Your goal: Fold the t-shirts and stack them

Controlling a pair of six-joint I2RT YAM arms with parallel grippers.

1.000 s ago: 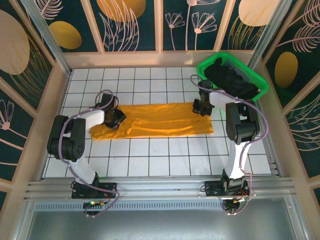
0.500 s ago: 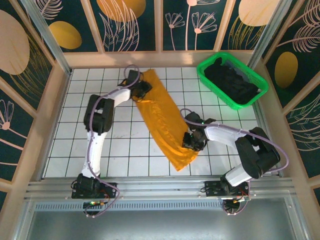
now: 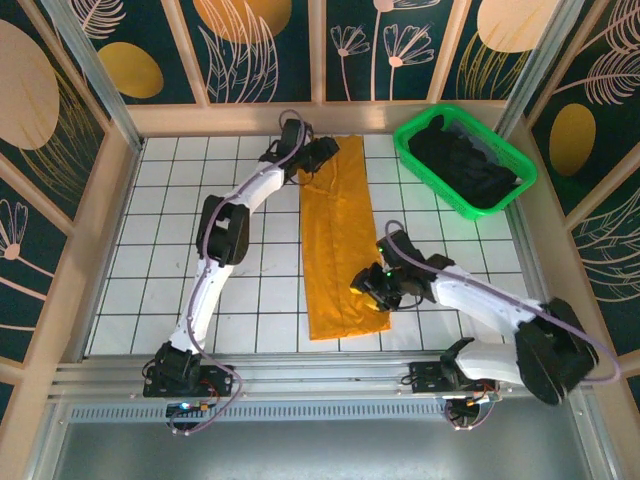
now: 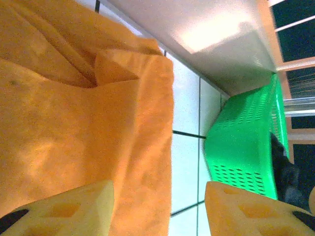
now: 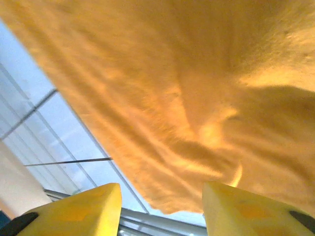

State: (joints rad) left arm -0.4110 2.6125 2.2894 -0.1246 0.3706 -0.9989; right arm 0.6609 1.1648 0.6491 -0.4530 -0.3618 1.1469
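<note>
Two grippers stand with jaws parted, seemingly holding nothing: the left gripper (image 3: 318, 152) at the 12 o'clock end, the right gripper (image 3: 372, 290) nearer 6 o'clock, of the long orange-yellow cloth t-shirt (image 3: 335, 235), which lies flat on the white gridded table (image 3: 180, 200), long axis 12-to-6.

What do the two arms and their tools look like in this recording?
The left arm and the right arm both have white links, black joints and black bases, and a mauve cable loops along each. The tools' fingers are chunky yellow blocks with black bases. Slotted cut-outs show on the left one.
</note>
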